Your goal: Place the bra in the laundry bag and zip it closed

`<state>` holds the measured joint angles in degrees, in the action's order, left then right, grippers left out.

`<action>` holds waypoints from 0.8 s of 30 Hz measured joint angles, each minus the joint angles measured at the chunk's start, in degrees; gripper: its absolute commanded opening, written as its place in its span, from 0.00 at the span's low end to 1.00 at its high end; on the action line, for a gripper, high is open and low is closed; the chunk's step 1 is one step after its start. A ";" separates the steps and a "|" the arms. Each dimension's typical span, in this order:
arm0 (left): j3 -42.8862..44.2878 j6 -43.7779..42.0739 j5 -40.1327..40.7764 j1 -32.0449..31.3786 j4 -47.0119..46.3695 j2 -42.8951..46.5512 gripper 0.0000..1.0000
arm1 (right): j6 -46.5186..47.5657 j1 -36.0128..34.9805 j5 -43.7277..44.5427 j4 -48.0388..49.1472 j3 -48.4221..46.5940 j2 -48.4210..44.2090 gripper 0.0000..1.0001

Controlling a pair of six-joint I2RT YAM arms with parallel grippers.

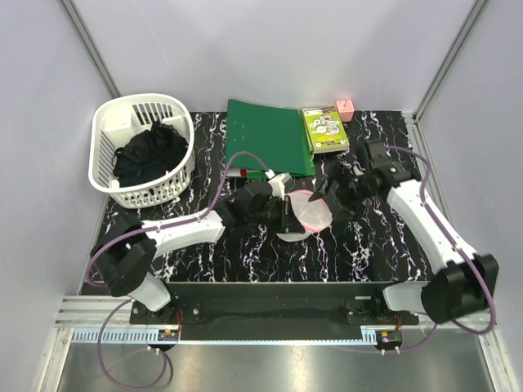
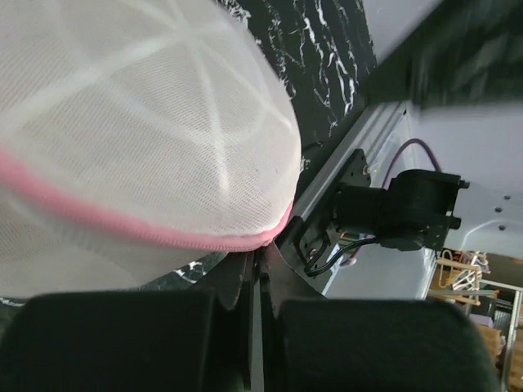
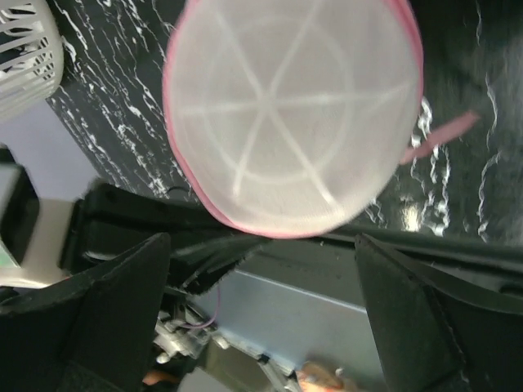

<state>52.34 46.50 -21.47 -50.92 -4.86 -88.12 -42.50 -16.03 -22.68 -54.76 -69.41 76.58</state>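
Observation:
The laundry bag (image 1: 309, 211), a round white mesh dome with pink rim trim, is at the middle of the table. My left gripper (image 1: 288, 214) is shut on its pink rim at the left side; the left wrist view shows the two fingers (image 2: 260, 257) pressed together on the trim under the mesh dome (image 2: 139, 122). My right gripper (image 1: 327, 189) is open just right of and behind the bag, its jaws wide apart. The right wrist view faces the dome (image 3: 294, 106), with a pink strap (image 3: 441, 135) sticking out at one side. The bra is not in view.
A white slotted basket (image 1: 106, 163) with a black clothing bundle (image 1: 149, 153) stands at the back left. A green folder (image 1: 270, 135), a green-and-white box (image 1: 325, 129) and a small pink box (image 1: 345, 109) lie at the back. A marker (image 1: 243, 173) lies by the folder.

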 measured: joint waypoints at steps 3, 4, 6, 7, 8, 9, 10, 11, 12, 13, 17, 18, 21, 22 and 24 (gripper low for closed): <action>0.92 1.18 -0.46 0.02 -1.29 -0.68 0.00 | -7.04 0.50 -2.29 0.55 7.78 -6.84 0.99; 1.20 1.44 -0.52 0.02 -1.51 -0.76 0.00 | -10.08 0.50 -3.21 1.53 10.58 -8.94 0.98; 1.49 1.97 -0.66 0.09 -2.36 -0.79 0.00 | -15.58 0.50 -4.48 3.17 14.82 -12.02 0.88; 1.55 2.16 -0.74 0.07 -2.60 -0.79 0.00 | -18.73 0.50 -4.85 4.09 16.68 -13.49 0.83; 1.57 2.51 -0.87 0.07 -2.67 -0.79 0.00 | -21.81 0.50 -5.03 5.16 18.27 -14.86 0.78; 1.57 2.78 -0.98 0.07 -2.64 -0.79 0.00 | -24.83 0.50 -5.03 6.49 19.87 -16.31 0.75; 1.57 3.06 -1.09 0.07 -2.67 -0.83 0.00 | -27.96 0.50 -4.94 8.11 21.62 -17.94 0.72; 1.57 3.37 -1.22 0.07 -2.71 -0.87 0.00 | -30.84 0.50 -4.87 9.44 23.28 -19.47 0.65; 1.57 3.52 -1.31 0.07 -2.75 -0.90 0.00 | -33.07 0.50 -4.87 10.58 24.65 -20.61 0.61; 1.57 3.65 -1.40 0.07 -2.78 -0.90 0.00 | -36.26 0.46 -4.87 12.63 26.71 -22.03 0.60; 1.97 4.09 -1.99 -0.04 -3.04 -1.42 0.00 | -42.75 -0.07 -4.24 16.02 29.42 -21.59 0.48; 2.21 4.11 -2.16 -0.11 -3.28 -1.75 0.00 | -43.50 -0.20 -4.09 16.85 29.44 -20.90 0.44; 2.86 4.09 -2.47 -0.15 -3.50 -2.58 0.00 | -45.13 -0.48 -3.45 19.85 29.42 -18.14 0.25; 3.04 3.96 -2.49 -0.13 -3.41 -2.73 0.00 | -45.22 -0.48 -3.45 20.44 29.40 -17.33 0.11; 4.00 2.84 -2.36 -0.13 -1.09 -3.21 0.00 | -44.89 -0.52 -3.39 21.49 28.92 -15.10 0.00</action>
<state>56.34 49.34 -23.83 -51.05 -5.96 -91.33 -87.39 -16.56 -26.06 -33.28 -40.49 61.47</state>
